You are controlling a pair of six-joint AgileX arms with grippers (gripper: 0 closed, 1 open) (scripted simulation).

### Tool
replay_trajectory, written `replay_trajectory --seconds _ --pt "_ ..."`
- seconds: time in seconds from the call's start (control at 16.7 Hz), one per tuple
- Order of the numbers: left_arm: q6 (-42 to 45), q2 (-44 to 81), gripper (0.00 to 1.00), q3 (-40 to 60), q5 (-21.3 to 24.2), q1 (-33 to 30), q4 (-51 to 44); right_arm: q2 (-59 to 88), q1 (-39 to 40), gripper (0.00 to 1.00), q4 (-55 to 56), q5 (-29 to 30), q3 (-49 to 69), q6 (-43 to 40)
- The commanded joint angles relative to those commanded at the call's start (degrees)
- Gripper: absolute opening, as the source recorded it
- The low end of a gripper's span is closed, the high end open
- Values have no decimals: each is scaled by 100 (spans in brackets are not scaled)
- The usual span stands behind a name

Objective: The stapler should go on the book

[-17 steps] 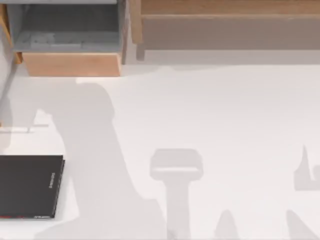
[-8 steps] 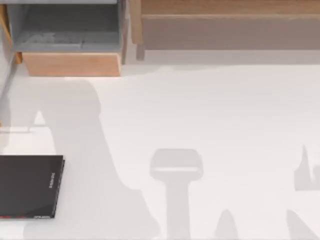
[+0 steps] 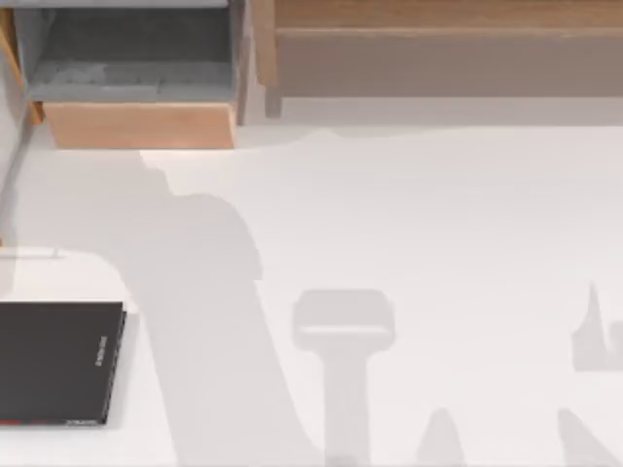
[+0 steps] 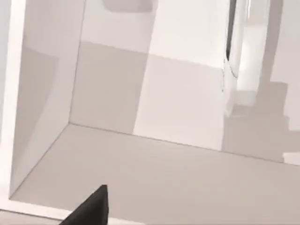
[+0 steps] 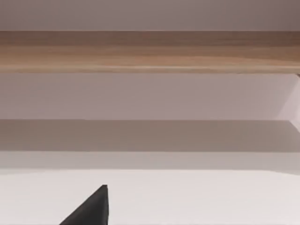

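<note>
The book (image 3: pixel 56 362) lies flat on the white table (image 3: pixel 419 214) at the near left; it is black, with small white lettering along its right edge and a thin red strip at its near end. Nothing rests on it. The stapler is out of view. A black tip of my left gripper (image 4: pixel 92 209) shows in the left wrist view against pale walls and a floor corner. A black tip of my right gripper (image 5: pixel 92 209) shows in the right wrist view, over the white table and facing the wooden shelf (image 5: pixel 150 51).
An open wooden drawer (image 3: pixel 136 88) with a grey inside juts out at the back left. A long wooden shelf (image 3: pixel 438 49) runs along the back right. Arm shadows fall on the table's left and near middle.
The broad shadow on the table's left has changed shape and spread to the right. The book has stayed where it was.
</note>
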Motion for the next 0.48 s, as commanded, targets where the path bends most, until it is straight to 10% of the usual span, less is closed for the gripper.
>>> replay_trajectory --seconds 0.48 --pt "-249 271 100 -633 -27 -233 887 0 0 100 0 0 0 0"
